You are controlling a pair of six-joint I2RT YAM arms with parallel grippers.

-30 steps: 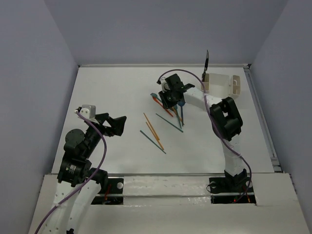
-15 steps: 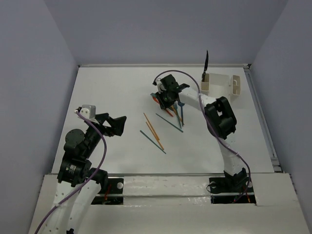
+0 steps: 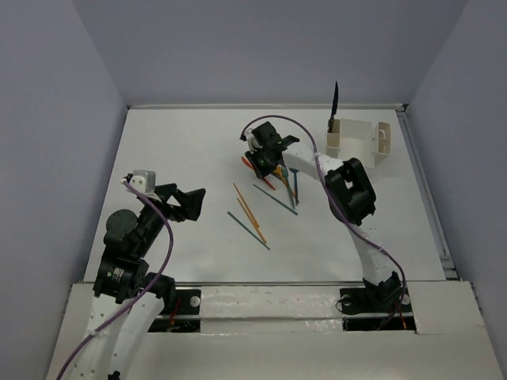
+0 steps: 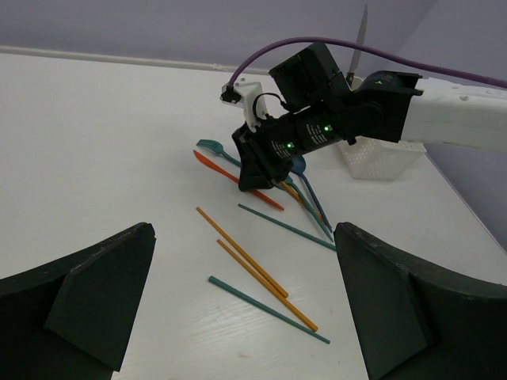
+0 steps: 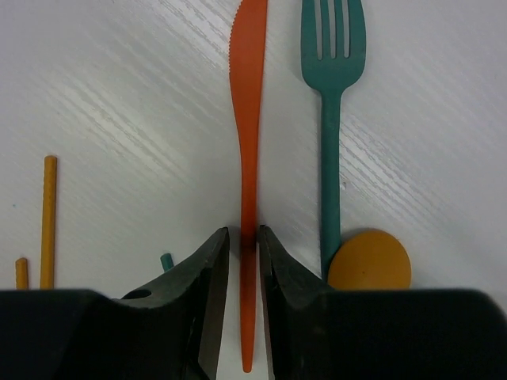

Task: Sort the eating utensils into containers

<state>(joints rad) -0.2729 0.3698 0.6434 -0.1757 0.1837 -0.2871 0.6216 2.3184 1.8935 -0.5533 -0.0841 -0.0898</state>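
**Top view:** right arm (image 3: 348, 190) is stretched long toward 11 o'clock, elbow raised. The right claw (image 3: 261, 164) is down on the utensil cluster just past desk (image 3: 182, 142) centre. Left arm (image 3: 131, 237) is folded at 8 o'clock, with the left claw (image 3: 187, 204) held off the desk, pointing to 3 o'clock. White caddy (image 3: 358, 136) sits in the 1 o'clock corner, near the back wall and right edge. A grey knife (image 3: 335, 99) stands upright in its left end cup. Orange chopsticks (image 3: 249, 210) and teal chopsticks (image 3: 276, 199) lie at 6 o'clock of the cluster, apart from both claws. Broad bare desk from 9 to 11 o'clock.

**Left wrist view:** left claw is spread wide, nothing in it. It shows the right claw side-on, tips low over the orange knife (image 4: 215, 164), with a blue spoon (image 4: 299, 165) at its 3 o'clock.

**Right wrist view:** only this one shows the gap. The right claw is barely open, straddling the orange knife's handle, with thin strips of desk on both sides. The knife lies flat, blade to 12 o'clock. Teal fork (image 5: 331, 158) lies parallel just beside it at 3 o'clock. The orange spoon (image 5: 370, 260) bowl is at the fork's handle.
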